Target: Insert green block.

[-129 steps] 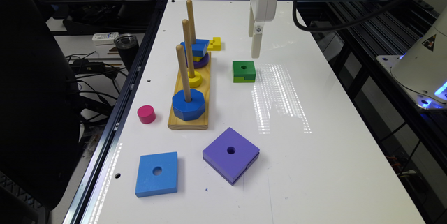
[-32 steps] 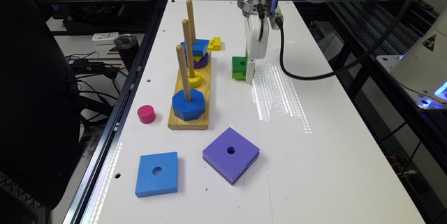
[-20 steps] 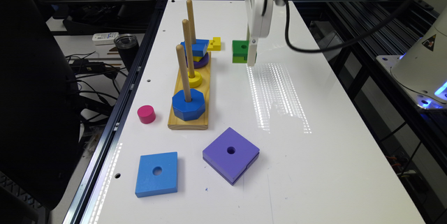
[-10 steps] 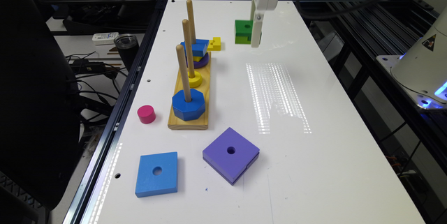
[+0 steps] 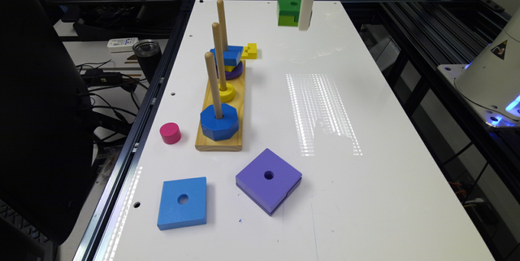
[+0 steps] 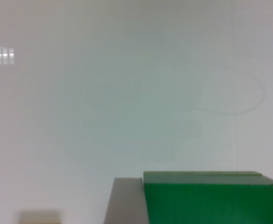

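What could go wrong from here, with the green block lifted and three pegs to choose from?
1. The two-tone green square block sits off to one side of the white hand, so the hold looks shallow; it might slip or tilt in transit.
2. The three wooden pegs stand tall and close together on the wooden base; a low approach could strike one.
3. The block's round centre hole looks small, so slight misalignment could jam it on a peg tip.

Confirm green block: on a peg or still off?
Off. The green block hangs in the gripper above the table, clear of the pegs.
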Robot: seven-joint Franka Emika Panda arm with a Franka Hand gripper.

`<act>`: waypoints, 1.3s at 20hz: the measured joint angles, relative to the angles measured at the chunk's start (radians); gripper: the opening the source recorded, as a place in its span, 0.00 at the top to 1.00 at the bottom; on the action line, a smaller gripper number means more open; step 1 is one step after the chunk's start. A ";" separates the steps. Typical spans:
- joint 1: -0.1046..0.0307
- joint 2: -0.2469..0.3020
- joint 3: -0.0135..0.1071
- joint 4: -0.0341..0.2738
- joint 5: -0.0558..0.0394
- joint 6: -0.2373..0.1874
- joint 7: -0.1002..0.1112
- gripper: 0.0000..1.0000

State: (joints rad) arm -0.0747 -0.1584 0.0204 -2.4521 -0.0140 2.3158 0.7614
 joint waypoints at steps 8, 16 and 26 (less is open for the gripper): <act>0.000 -0.034 0.001 0.041 0.0018 -0.074 0.000 1.00; 0.000 -0.047 0.001 0.066 0.0026 -0.112 0.000 1.00; 0.000 -0.048 0.001 0.073 0.0029 -0.121 0.000 1.00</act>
State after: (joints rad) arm -0.0746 -0.2068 0.0213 -2.3791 -0.0111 2.1951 0.7614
